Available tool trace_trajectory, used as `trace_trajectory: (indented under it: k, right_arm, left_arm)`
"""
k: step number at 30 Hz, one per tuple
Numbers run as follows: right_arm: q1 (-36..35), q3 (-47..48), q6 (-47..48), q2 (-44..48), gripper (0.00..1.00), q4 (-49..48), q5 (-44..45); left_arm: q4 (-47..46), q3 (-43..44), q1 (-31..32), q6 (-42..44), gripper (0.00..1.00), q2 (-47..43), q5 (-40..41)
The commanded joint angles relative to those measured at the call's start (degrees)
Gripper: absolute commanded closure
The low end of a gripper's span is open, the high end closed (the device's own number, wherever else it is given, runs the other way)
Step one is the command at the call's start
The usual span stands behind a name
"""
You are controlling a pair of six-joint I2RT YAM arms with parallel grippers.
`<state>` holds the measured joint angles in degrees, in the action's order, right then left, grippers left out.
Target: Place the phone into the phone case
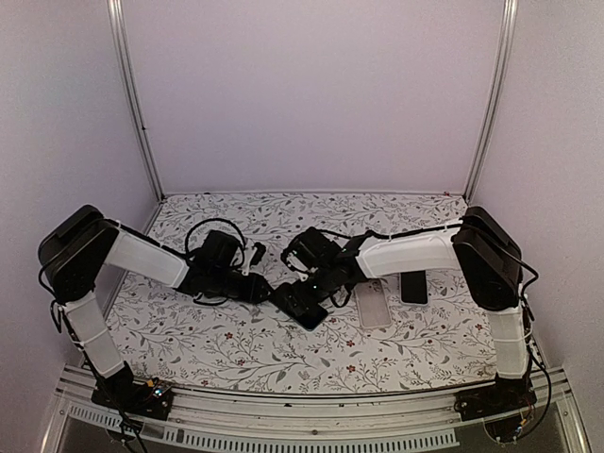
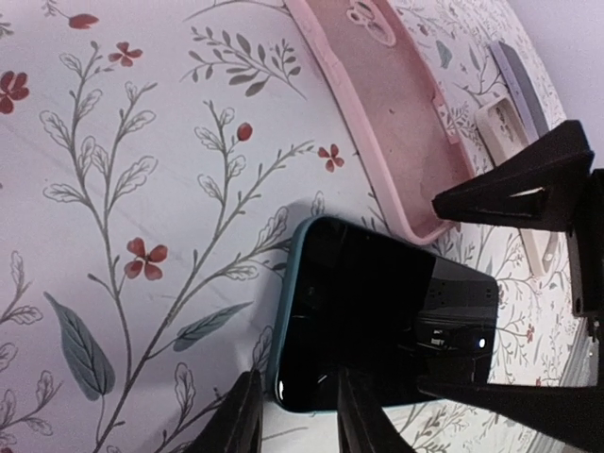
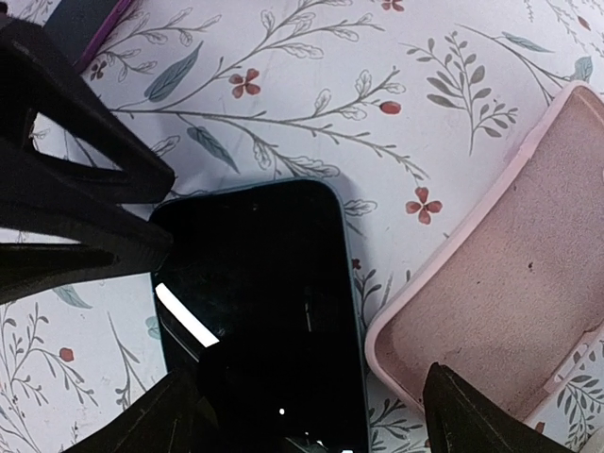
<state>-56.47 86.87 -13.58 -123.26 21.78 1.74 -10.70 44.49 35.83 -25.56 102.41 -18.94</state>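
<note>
My left pincer (image 2: 300,396), jaws narrow, straddles one corner of the phone (image 2: 377,321) at the middle of the desk (image 1: 189,330); whether it clamps I cannot tell. The phone's long axis runs toward my right pincer (image 3: 311,396), jaws wide apart, nearer the pink phone case (image 3: 491,274) just beside it.

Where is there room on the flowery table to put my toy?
The near strip in front of the phone and the far strip by the back wall are bare. The middle is crowded: left hand, right hand, phone, pink case.
</note>
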Motion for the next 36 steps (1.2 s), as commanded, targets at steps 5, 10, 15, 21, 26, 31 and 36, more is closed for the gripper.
trace_trajectory:
  k: [5,10,15,21,26,31,36]
  right_arm:
    - [-3.6,4.4,1.2,0.0,0.13,6.9,7.0]
    - [-3.6,2.0,0.5,3.5,0.12,7.2,5.5]
    - [-3.6,-3.0,-0.4,4.8,0.04,8.1,2.9]
    - [-3.5,-2.9,-0.9,3.3,0.01,8.9,2.5]
    - [-3.5,1.6,0.2,-1.0,0.03,11.1,2.7]
    - [-3.5,5.4,1.2,-3.7,0.04,12.6,4.5]
    - [-3.5,5.0,1.5,-3.9,0.1,14.5,2.8]
  left_arm:
    - [-1.0,3.4,-0.3,0.9,0.7,2.5,0.2]
    - [0.9,7.9,-0.3,3.2,0.69,7.0,-0.5]
    - [1.8,9.7,0.0,3.5,0.69,9.1,-1.1]
    - [0.3,7.5,1.2,1.6,0.69,9.0,-2.7]
    - [-0.2,6.8,3.1,1.7,0.7,8.8,-3.9]
    - [-5.3,4.4,4.1,-0.2,0.71,7.4,-10.4]
    - [-5.7,3.0,4.2,-1.6,0.7,5.7,-10.8]
